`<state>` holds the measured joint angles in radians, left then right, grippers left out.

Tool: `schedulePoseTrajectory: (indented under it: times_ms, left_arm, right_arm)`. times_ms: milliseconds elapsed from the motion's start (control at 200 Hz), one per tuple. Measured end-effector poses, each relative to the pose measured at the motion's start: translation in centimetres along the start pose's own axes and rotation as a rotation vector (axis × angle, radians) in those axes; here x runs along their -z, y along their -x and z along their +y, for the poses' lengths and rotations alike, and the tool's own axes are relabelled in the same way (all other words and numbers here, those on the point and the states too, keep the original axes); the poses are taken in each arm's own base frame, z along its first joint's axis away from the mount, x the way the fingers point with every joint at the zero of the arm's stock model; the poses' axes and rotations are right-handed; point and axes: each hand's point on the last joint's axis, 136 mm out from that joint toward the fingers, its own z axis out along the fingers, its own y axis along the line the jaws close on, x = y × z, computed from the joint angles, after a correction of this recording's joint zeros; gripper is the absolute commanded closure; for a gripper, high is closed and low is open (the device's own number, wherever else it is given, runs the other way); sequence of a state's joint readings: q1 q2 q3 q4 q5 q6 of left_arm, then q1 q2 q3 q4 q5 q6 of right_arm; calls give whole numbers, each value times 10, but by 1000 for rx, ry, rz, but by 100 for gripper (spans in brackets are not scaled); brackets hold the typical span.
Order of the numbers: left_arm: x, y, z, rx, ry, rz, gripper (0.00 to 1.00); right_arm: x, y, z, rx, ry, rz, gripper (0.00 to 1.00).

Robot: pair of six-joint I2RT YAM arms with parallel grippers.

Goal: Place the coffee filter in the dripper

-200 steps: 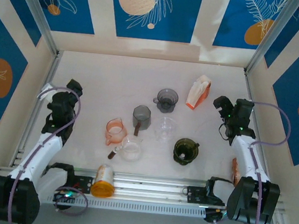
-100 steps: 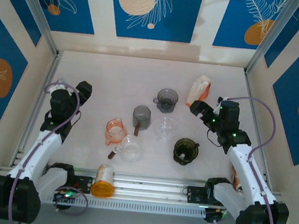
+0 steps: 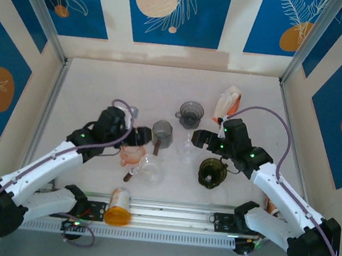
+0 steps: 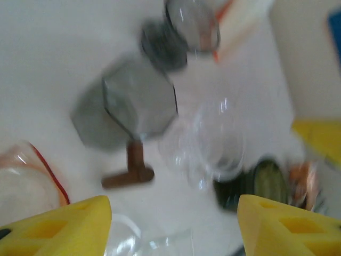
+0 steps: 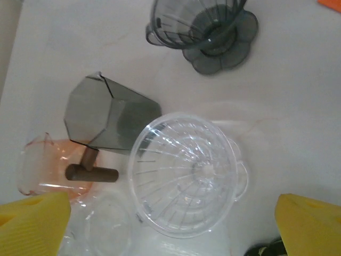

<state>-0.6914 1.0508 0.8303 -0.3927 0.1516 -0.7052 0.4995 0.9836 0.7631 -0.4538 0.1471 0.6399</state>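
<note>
The coffee filter pack (image 3: 227, 105), white paper in an orange wrapper, leans at the back right and appears blurred in the left wrist view (image 4: 242, 13). Several drippers stand mid-table: a clear ribbed one (image 3: 188, 147) (image 5: 184, 173), a grey faceted one with a wooden handle (image 3: 162, 133) (image 4: 138, 98), a grey round one (image 3: 191, 113) (image 5: 205, 26), an orange one (image 3: 131, 150) and a dark green one (image 3: 212, 172). My right gripper (image 3: 199, 137) (image 5: 171, 224) hovers open over the clear dripper. My left gripper (image 3: 134, 137) (image 4: 173, 229) is open above the orange dripper, nothing between its fingers.
A clear glass vessel (image 3: 149, 170) sits in front of the orange dripper. An orange-lidded jar (image 3: 119, 206) lies on the front rail. Side walls close in the table; the back left of the table (image 3: 102, 83) is bare.
Both arms have swung in from the table's sides to the cluster of drippers in the middle. The left jaws have narrowed somewhat; the right jaws stay wide.
</note>
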Motion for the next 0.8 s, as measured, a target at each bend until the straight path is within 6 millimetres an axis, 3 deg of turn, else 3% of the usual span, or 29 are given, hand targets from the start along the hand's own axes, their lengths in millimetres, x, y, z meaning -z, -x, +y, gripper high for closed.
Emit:
schedulePoseTrajectory:
  times_ms: [75,140,255,480,800]
  left_arm:
    - [-8,-27,-3,-67,38,95,34]
    - [-9,-37,5,-82,84,130,32]
    - [-4,-36,12,-98,119,119,28]
    - [-2,-36,11,-110,114,116,36]
    - [-11,-73,27,-107,146,239,38]
  right_arm:
    - [-3,-3,-4,9,-26,10,2]
    - [-3,-5,-5,14,-36,13,1]
    - [-3,-7,-3,30,-43,16,1]
    - [-1,-6,-4,38,-60,13,1]
    - [-7,-11,-8,36,-83,47,1]
